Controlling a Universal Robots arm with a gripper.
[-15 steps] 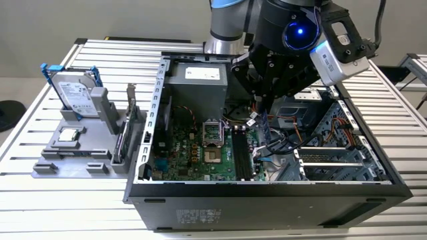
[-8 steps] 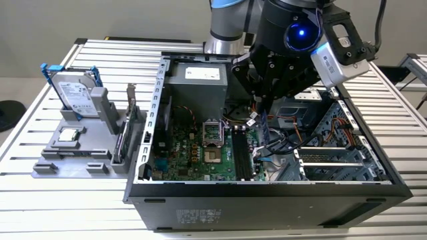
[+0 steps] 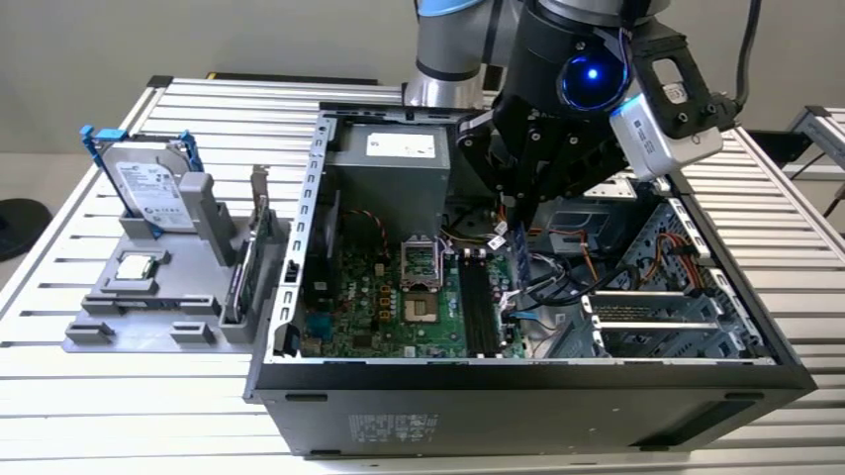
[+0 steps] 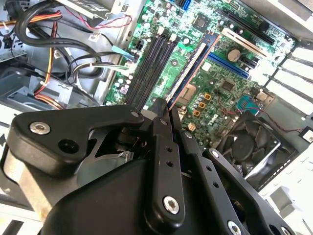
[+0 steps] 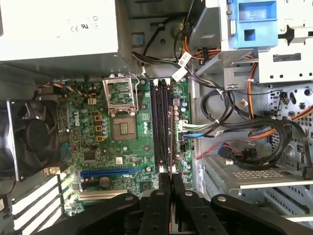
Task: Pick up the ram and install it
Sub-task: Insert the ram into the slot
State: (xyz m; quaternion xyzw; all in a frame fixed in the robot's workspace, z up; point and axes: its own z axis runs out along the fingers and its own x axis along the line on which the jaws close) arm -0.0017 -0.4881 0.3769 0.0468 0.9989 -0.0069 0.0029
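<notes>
The motherboard [image 5: 132, 147] is green, its memory slots [image 5: 159, 122] black and one expansion slot [image 5: 110, 172] blue, the cables [image 5: 274, 128] orange, black and red, the gripper [image 5: 166, 180] black, the ram [image 4: 193, 66] dark with an orange edge, the table [image 3: 133, 396] ribbed silver.

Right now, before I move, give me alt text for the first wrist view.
The pincer grips the ram edge-on, lined up with the black memory slots on the green motherboard. An open CPU socket sits beside the slots; a fan and cable bundles flank the board.
</notes>
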